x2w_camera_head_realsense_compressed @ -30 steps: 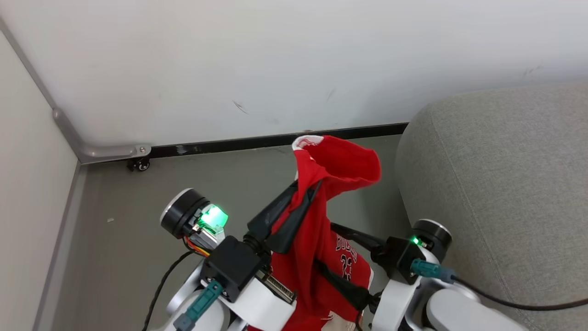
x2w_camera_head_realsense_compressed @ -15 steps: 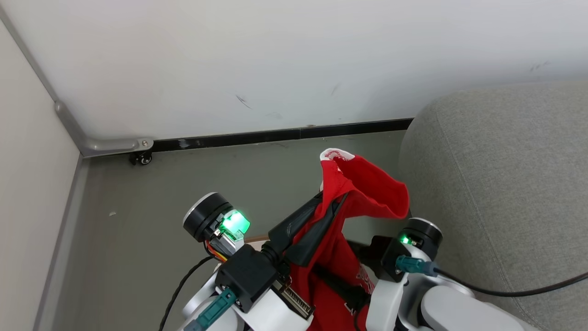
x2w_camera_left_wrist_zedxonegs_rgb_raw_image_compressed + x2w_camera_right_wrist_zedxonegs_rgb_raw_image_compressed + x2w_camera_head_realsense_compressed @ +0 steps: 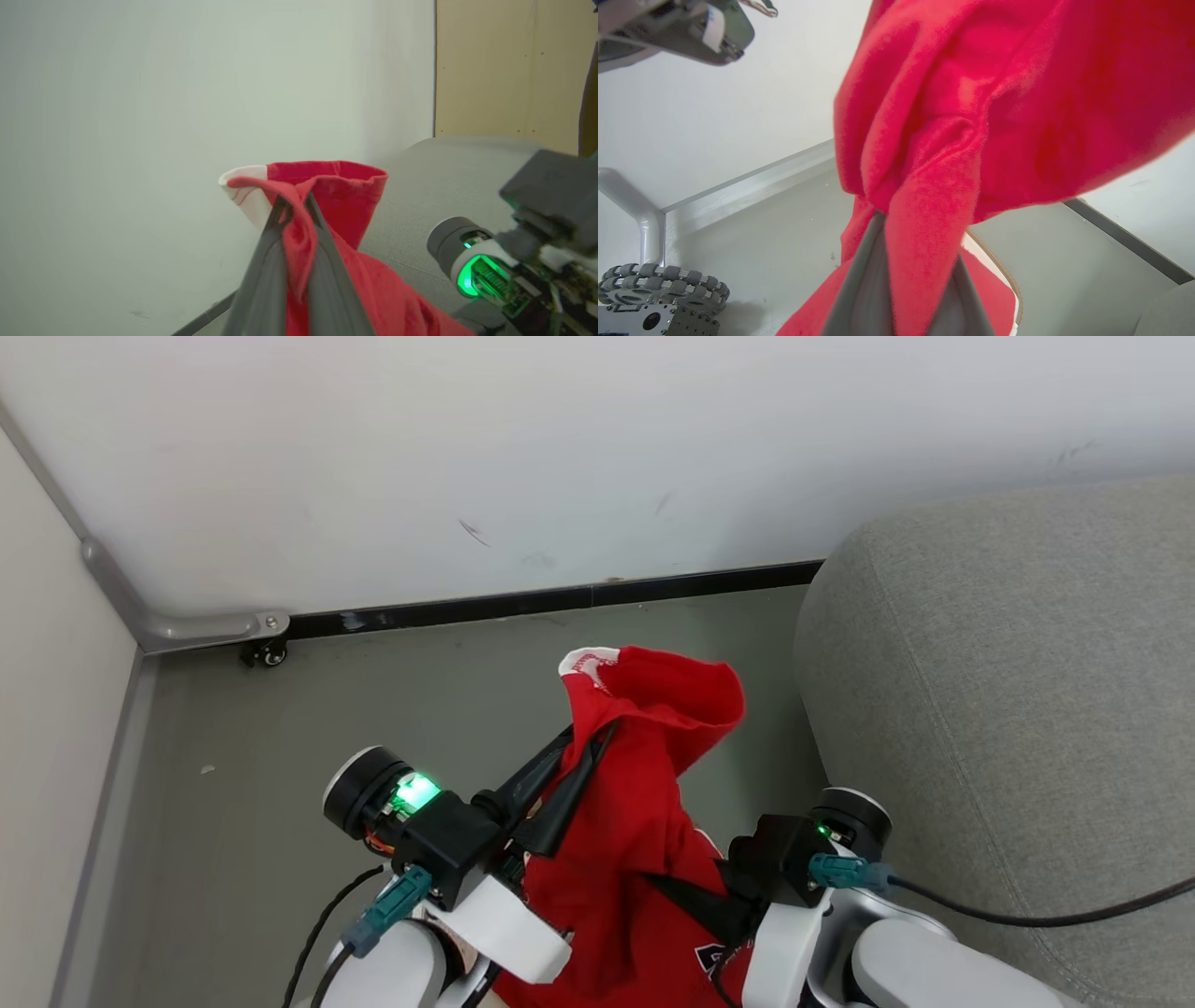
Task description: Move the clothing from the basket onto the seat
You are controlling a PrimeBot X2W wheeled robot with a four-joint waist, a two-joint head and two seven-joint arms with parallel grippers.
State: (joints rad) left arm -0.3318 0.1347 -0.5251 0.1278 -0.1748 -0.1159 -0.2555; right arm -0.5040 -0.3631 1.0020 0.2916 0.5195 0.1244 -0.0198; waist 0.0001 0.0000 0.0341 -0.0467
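Clamped on red jersey (image 3: 635,803) at two spots: left gripper (image 3: 583,737) near white-trimmed top, right gripper (image 3: 672,887) lower. Hangs 12-to-6 above floor (image 3: 420,691); grey seat (image 3: 1008,691) at 3 o'clock, nearer right gripper

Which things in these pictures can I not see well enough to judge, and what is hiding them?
Basket: right wrist view, a strip of brown rim shows under the red garment; the contents are hidden.
Dark lettering: head view, cut off by the bottom edge and the right arm; unreadable.
Right gripper: right wrist view, its tips are buried in fabric folds.
Seat: head view, cut by the right edge.
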